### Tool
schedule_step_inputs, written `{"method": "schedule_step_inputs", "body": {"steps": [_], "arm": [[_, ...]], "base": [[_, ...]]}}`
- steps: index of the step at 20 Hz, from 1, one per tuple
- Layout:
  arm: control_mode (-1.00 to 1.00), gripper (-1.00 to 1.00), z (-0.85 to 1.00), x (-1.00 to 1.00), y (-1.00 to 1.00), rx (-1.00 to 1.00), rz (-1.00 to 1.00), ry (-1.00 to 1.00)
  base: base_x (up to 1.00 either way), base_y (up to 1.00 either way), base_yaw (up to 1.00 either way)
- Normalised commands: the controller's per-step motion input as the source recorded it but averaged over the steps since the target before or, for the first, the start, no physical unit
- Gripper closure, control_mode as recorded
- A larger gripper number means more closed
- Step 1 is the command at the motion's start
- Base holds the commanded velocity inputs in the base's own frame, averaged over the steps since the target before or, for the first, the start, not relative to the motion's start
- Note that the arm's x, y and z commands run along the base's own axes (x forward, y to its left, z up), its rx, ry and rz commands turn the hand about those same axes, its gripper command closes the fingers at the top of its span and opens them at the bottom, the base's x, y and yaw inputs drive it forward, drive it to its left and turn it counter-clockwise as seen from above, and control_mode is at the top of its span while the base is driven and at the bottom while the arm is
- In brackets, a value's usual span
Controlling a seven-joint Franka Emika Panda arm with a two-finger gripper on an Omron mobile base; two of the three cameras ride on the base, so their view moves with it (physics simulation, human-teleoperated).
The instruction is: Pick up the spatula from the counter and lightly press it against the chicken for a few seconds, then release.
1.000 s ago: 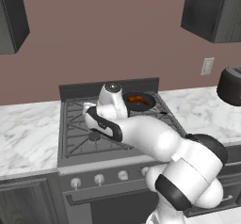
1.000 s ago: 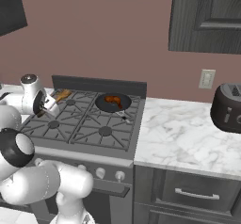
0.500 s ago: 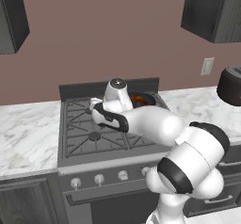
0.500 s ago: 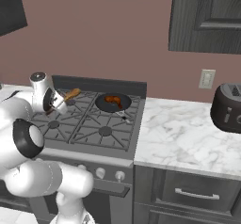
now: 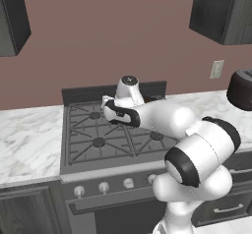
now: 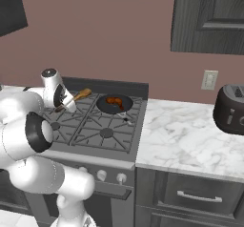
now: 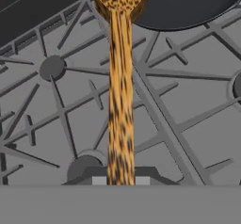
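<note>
Since the jaws of the gripper (image 7: pixel 120 180) are already pinching the spatula (image 7: pixel 120 100) partway along its handle, the tool is off the counter and the press is the step in hand. In the hand view, the wooden handle runs straight away from the fingertips over the stove (image 7: pixel 188 124) grates. Its long axis lies across the line along which the gripper looks. Its blade end points at the pan (image 6: pixel 107 109).

In the right base view, the spatula hangs raised above the grates, and its blade appears just beside the pan's rim on the arm's side, not yet over it. The chicken (image 6: pixel 114 100) lies in the pan beyond the blade, a little off the handle's line. Blade and meat appear apart, though the hand view is cut off there and cannot confirm it.

The coming move likely calls for a push forward along the handle's axis, a slight turn toward the chicken, then a gentle drop onto it. Too steep a drop could shove the pan.
</note>
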Motion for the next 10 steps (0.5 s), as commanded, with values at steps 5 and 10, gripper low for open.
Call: {"method": "schedule_step_inputs", "body": {"steps": [5,10], "arm": [[-1.0,1.0,0.02,0.21,-0.21,0.04,-0.03,0.04],[-1.0,1.0,0.0,0.19,-0.19,0.01,-0.03,0.0]], "base": [[0.0,0.0,0.0],[0.0,0.0,0.0]]}}
